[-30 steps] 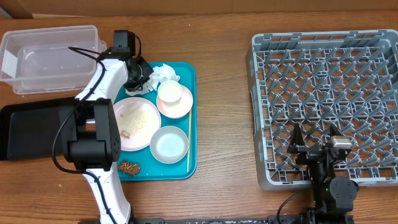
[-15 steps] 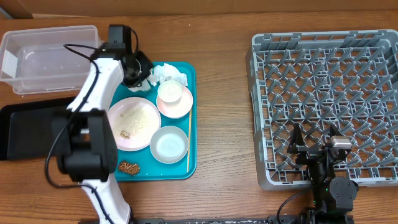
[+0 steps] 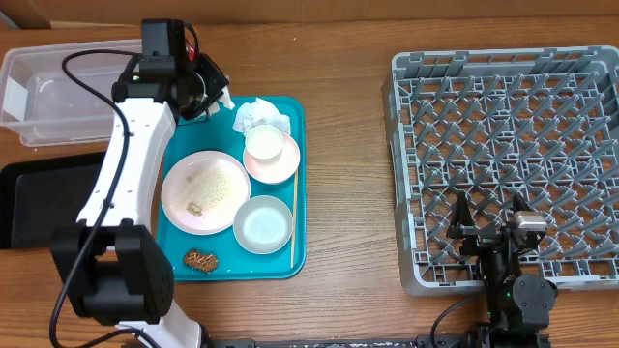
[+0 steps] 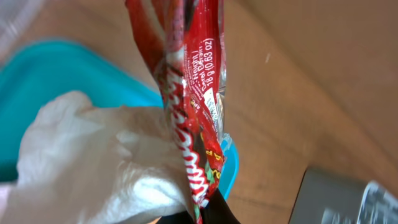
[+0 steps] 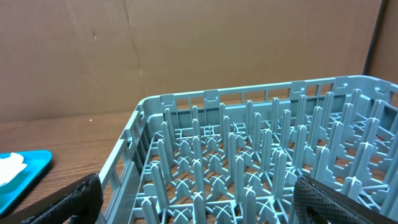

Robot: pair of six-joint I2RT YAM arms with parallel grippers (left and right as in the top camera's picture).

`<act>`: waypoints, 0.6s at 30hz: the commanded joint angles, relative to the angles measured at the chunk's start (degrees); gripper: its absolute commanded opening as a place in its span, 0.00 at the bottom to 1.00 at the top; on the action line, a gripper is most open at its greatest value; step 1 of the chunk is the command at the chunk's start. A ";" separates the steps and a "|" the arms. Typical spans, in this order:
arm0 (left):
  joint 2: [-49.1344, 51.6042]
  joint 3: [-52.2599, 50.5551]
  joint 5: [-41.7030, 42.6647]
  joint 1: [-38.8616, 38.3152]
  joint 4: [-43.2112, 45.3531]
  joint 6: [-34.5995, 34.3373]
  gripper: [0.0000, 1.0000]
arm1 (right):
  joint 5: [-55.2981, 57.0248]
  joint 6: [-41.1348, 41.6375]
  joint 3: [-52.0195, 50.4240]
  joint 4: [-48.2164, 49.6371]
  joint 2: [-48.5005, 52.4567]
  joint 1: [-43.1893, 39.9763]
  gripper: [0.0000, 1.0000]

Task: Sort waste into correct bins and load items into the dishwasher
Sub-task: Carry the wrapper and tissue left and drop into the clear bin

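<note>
Left wrist view: red shiny wrapper [image 4: 186, 93], judged light, crinkly, slippery film, one end clamped in left end effector [image 4: 202, 216] near surface's [image 4: 298, 93] far-left corner; wants firm pinch.

A red shiny wrapper [image 4: 186, 106] upright in close-up, crumpled white tissue [image 4: 93, 162] against it, over teal tray [image 4: 37, 74].

glossy red foil wrapper [image 4: 186, 81], soft crumpled paper tissue [image 4: 93, 162], grey plastic rack [image 3: 397, 174], matt wooden table [image 3: 348, 193]
</note>
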 commanded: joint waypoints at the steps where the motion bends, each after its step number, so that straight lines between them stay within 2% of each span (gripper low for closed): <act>1: -4.31 1.01 -8.46 2.29 2.95 1.29 0.04 | 0.55 -0.02 -0.61 0.37 -0.57 -0.11 1.00; 3: -4.31 0.98 -11.04 3.15 4.79 5.64 0.04 | 0.55 -0.02 -0.61 0.37 -0.57 -0.11 1.00; 6: -4.22 0.98 -15.15 4.37 6.36 8.24 0.04 | 0.55 -0.02 -0.61 0.37 -0.57 -0.11 1.00; 12: -4.17 0.96 -21.29 7.82 12.04 8.59 0.04 | 0.55 -0.02 -0.61 0.37 -0.57 -0.11 1.00; 18: -1.53 0.96 -20.90 12.46 18.95 8.68 0.04 | 0.55 -0.02 -0.61 0.37 -0.57 -0.11 1.00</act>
